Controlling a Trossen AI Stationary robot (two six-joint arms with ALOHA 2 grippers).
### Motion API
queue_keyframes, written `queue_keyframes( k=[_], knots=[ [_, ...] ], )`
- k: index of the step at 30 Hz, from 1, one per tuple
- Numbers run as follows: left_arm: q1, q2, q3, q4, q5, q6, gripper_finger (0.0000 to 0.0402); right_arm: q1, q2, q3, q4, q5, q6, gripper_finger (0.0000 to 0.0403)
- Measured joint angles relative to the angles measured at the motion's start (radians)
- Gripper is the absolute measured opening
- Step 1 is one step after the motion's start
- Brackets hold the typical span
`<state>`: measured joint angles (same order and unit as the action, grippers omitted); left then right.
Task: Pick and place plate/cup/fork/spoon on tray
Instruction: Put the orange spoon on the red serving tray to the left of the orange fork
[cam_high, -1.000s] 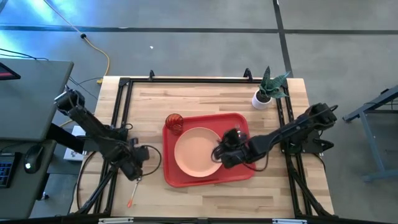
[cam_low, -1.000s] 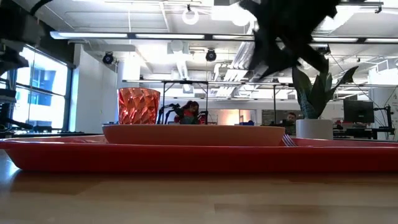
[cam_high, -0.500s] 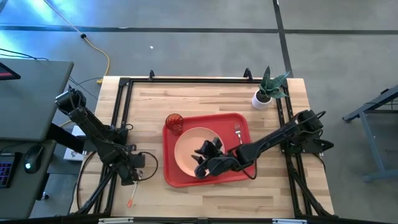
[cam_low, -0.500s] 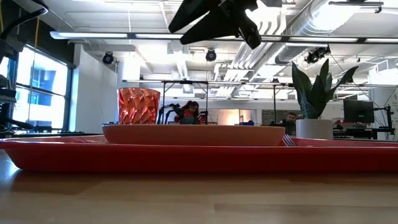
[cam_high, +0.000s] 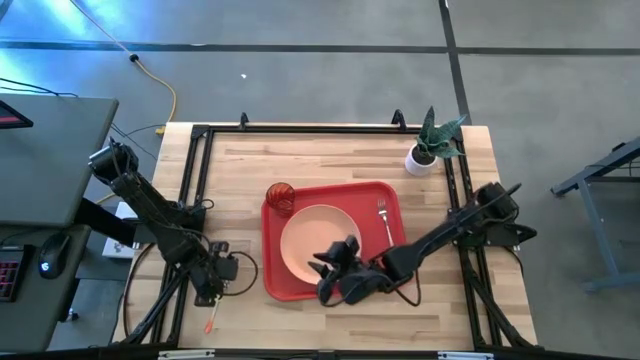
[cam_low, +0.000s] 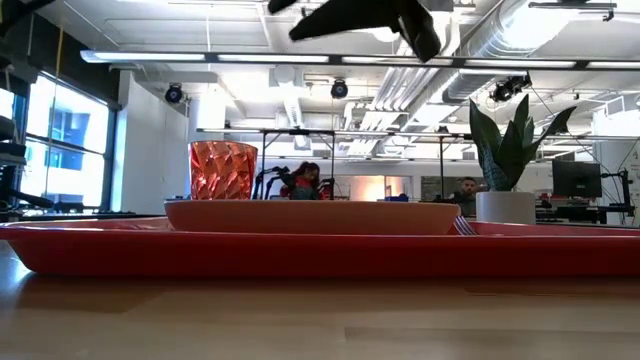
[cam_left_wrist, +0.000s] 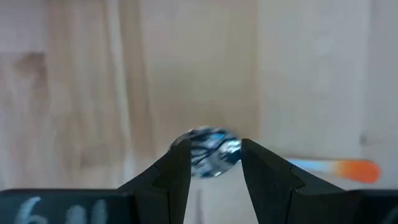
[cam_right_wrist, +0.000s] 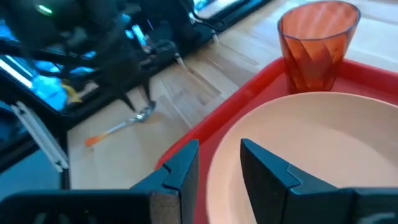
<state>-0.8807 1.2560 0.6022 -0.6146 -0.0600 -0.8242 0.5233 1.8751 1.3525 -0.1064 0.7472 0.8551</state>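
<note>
The red tray (cam_high: 275, 283) lies mid-table and bears the peach plate (cam_high: 310, 235), the red-orange cup (cam_high: 281, 198) in its far left corner, and the fork (cam_high: 383, 214) along its right side. The spoon (cam_high: 210, 322) lies flat on the table, left of the tray. My left gripper (cam_high: 207, 297) is open over the spoon's bowl (cam_left_wrist: 208, 151), a finger on either side of it. The handle (cam_left_wrist: 348, 169) runs off sideways. My right gripper (cam_high: 322, 278) is open and empty above the plate's near edge (cam_right_wrist: 298, 143).
A white pot with a green plant (cam_high: 420, 158) stands at the table's far right corner. Black frame rails run along the table's left, right and far edges. Bare wood lies between the tray and the spoon (cam_right_wrist: 143, 115).
My right gripper has swung from the tray's right side, by the fork, toward the table's left and near edges, across the plate, and has risen. The fork stays on the tray. My left gripper has shifted slightly toward the near edge, over the spoon.
</note>
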Motion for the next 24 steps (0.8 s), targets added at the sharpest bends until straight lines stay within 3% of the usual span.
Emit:
queue_keyframes(
  k=[6, 17, 24],
  knots=[
    [0.035, 0.0, 0.0, -0.058, 0.003, 0.044, 0.0129, 0.05, 0.0, 0.0, 0.019, 0.07, 0.029, 0.011],
    [0.08, 0.0, -0.007, -0.019, 0.005, 0.102, 0.0129, 0.061, 0.0, 0.0, 0.022, 0.073, 0.033, 0.011],
    [0.117, 0.0, -0.093, 0.04, 0.094, 0.07, 0.0129, 0.061, 0.0, -0.001, 0.022, 0.068, 0.027, 0.011]
  ],
)
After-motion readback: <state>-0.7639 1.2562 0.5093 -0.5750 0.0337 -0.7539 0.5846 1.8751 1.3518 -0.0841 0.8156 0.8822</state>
